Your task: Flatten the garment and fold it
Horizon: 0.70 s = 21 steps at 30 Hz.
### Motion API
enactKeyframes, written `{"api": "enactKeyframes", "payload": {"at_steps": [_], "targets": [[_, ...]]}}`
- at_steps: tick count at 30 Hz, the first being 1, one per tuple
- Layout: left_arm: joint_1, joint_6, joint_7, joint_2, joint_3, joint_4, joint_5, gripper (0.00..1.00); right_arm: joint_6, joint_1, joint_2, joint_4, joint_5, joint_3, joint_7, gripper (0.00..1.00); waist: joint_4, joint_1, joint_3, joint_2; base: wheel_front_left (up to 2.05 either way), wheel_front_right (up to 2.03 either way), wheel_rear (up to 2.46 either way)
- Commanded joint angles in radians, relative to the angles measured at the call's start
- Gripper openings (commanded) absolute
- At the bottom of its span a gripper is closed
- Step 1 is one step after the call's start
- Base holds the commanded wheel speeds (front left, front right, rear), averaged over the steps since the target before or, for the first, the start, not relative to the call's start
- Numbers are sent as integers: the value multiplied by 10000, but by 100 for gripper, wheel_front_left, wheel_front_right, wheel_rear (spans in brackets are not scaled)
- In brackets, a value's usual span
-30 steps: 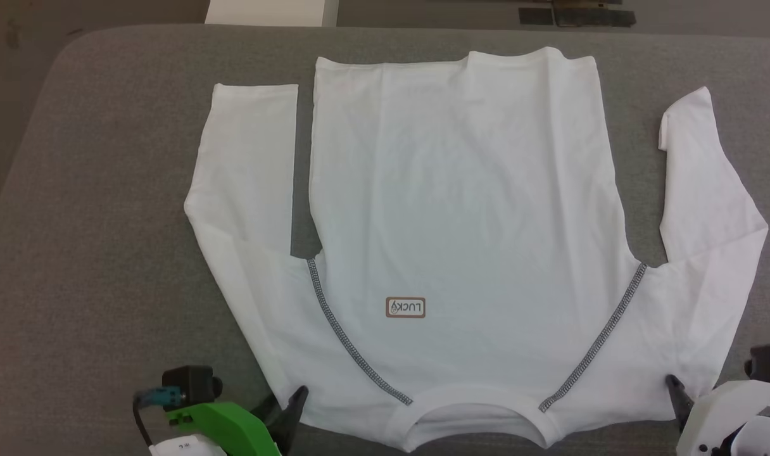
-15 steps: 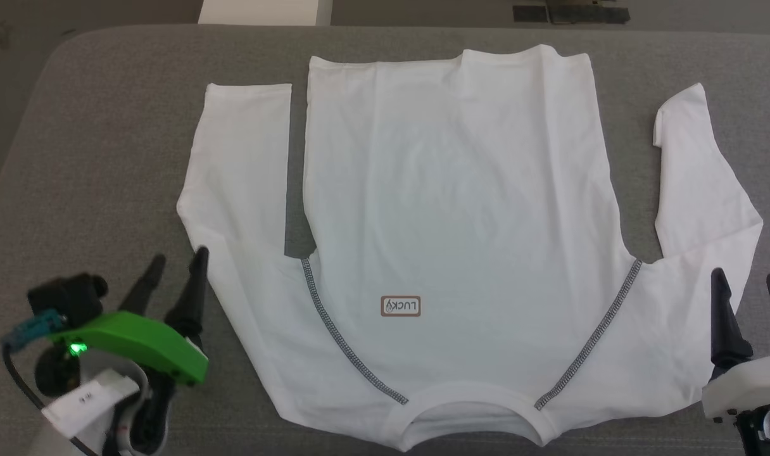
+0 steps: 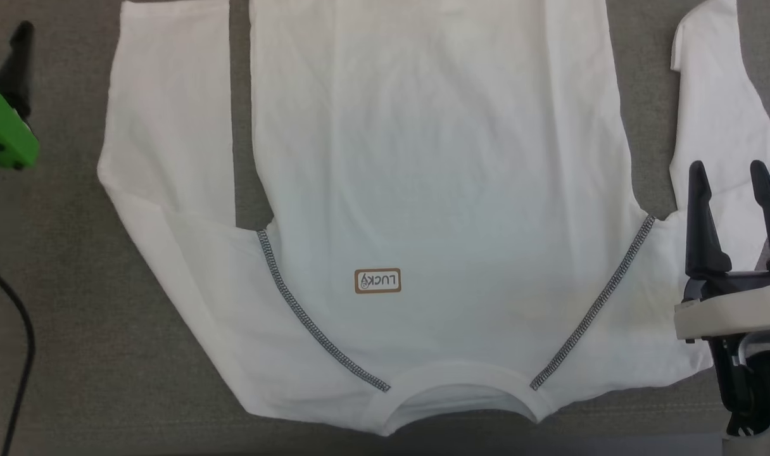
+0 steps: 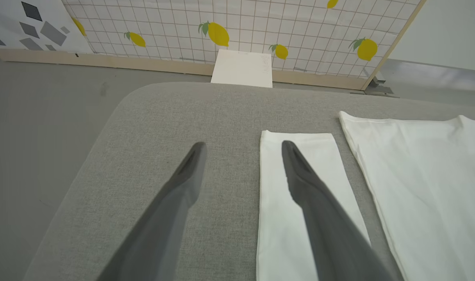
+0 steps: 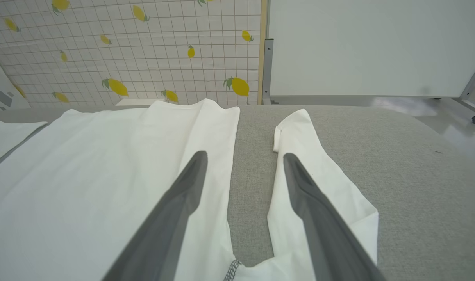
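shirt (image 3: 435, 158) x1 | sleeves x2: left sleeve (image 4: 272, 218) beside left gripper (image 4: 241, 146), right sleeve (image 5: 300, 132) under right gripper (image 3: 725, 166) | grey seams (image 3: 302, 313) x2 | logo patch (image 3: 377, 280) x1 | white box (image 4: 242, 68) x1 beyond left gripper | grippers x2

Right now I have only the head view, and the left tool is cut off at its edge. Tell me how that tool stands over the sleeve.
Observer: The left tool is open. One finger is over the left sleeve, the other over bare table.
Operator: Give me that sleeve's far end.
Observer: Its cuff lies flat and straight-edged, short of the table's far edge.
Operator: Now report the far hem.
Observer: On the garment, the far hem looks rippled toward its right corner, not flat.
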Motion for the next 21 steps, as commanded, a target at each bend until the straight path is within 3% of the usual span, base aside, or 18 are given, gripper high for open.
{"api": "enactKeyframes", "payload": {"at_steps": [1,7,21], "targets": [[-432,13,290,122,-24,183,61,100,-15,-229,-1,-56,73,61,-123,100,-651,-1,1122,0,0,0,0],[-1680,360,1393,410,21,555,-13,100,-15,-601,-1,-125,295,200,-417,100,-1163,-1,1942,0,0,0,0],[-3006,1330,2504,1032,-261,1193,743,100,-15,-1267,-1,-446,326,794,-1385,100,-1959,-1,2891,0,0,0,0]]}}
